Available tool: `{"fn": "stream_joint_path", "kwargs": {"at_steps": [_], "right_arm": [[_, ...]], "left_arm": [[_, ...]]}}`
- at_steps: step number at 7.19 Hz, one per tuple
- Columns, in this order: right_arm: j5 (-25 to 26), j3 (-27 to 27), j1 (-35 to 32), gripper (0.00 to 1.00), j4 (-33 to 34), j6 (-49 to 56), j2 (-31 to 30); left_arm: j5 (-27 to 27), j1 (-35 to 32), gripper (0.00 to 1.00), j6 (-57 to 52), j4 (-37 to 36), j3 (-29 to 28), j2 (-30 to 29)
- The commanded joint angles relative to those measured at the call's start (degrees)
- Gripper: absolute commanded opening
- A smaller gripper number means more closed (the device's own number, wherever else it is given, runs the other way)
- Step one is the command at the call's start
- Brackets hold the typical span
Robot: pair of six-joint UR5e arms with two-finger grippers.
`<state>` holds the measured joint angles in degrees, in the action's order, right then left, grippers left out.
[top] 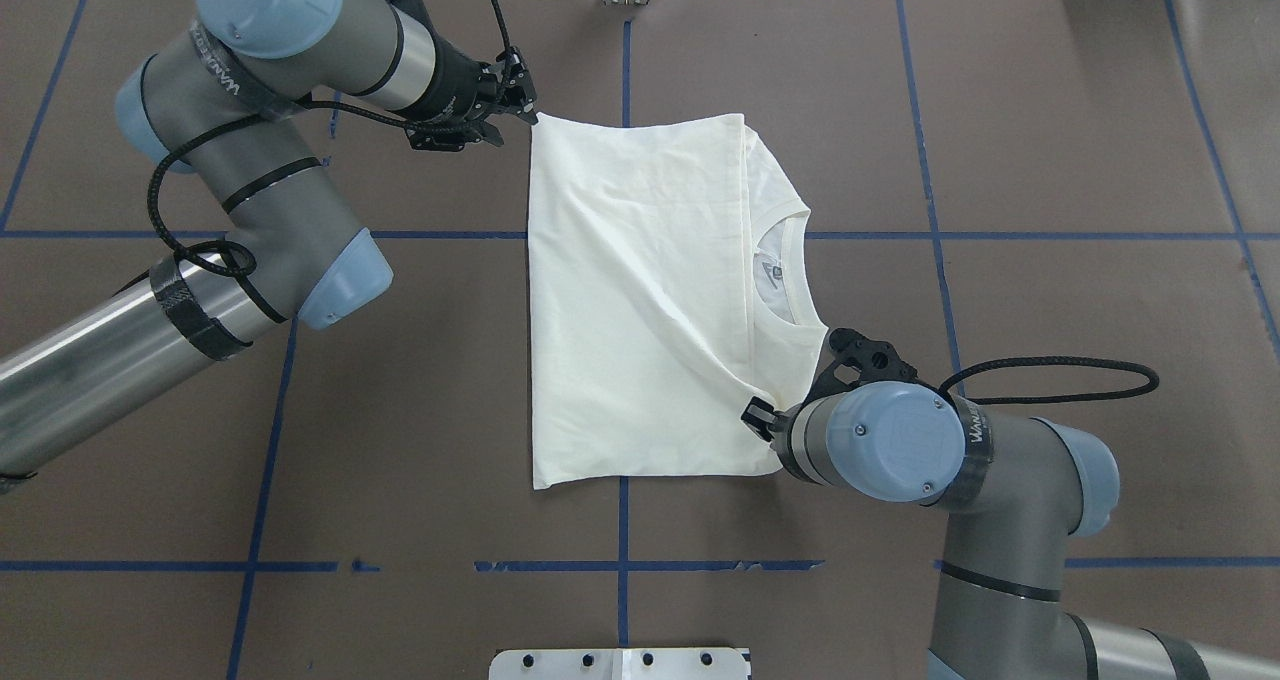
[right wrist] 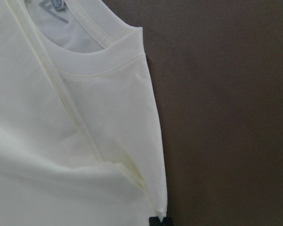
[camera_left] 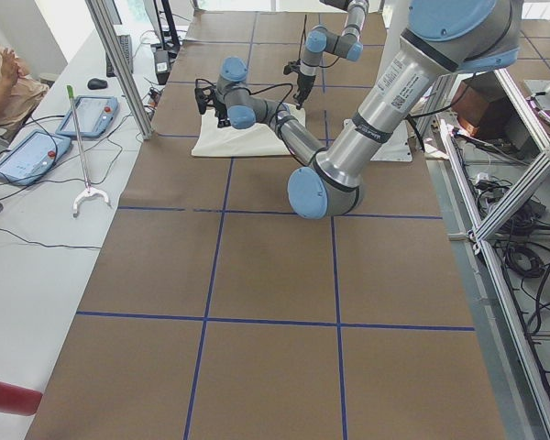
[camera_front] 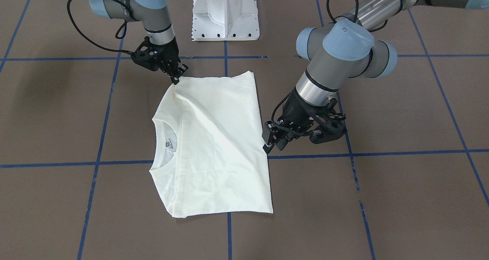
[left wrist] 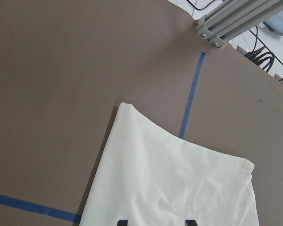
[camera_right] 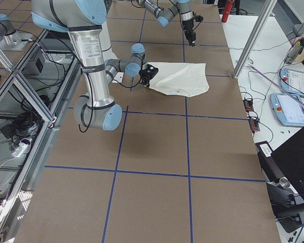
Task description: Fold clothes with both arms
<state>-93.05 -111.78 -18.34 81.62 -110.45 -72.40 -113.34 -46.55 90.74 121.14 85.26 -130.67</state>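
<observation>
Pinching wrinkled cream T-shirt corner | right claw clenched | left claw released

Cream-white T-shirt, uniform in tone over its visible side, with a pale grey label inside the collar. Table: matt brown, crossed by a grid of blue tape lines. Left arm and right arm: silver-grey tubes, darker grey joints, light-blue caps, black cables. Left gripper and right gripper: black. Pedestal base: white, with a row of small dark holes.
</observation>
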Motion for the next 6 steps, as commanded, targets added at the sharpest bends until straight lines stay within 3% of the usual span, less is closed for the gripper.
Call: {"fn": "stream_joint_path", "kwargs": {"at_steps": [1, 3, 4, 6], "right_arm": [[-0.6, -2.6, 0.0, 0.00, 0.0, -0.1, -1.9], [-1.0, -4.6, 0.1, 0.00, -0.1, -0.1, -3.6], [-1.1, -4.6, 0.1, 0.00, -0.1, -0.1, -3.7], [-1.3, -4.5, 0.2, 0.00, -0.1, -0.1, -3.5]], "left_arm": [[2.7, 3.6, 0.53, 6.4, -0.6, 5.6, 3.7], [12.6, 15.6, 0.54, 14.4, -9.7, 17.1, 7.4], [17.0, 20.7, 0.54, 18.7, -10.0, 18.2, 9.8], [20.3, 26.5, 0.58, 23.7, -10.0, 18.9, 12.8]]}}
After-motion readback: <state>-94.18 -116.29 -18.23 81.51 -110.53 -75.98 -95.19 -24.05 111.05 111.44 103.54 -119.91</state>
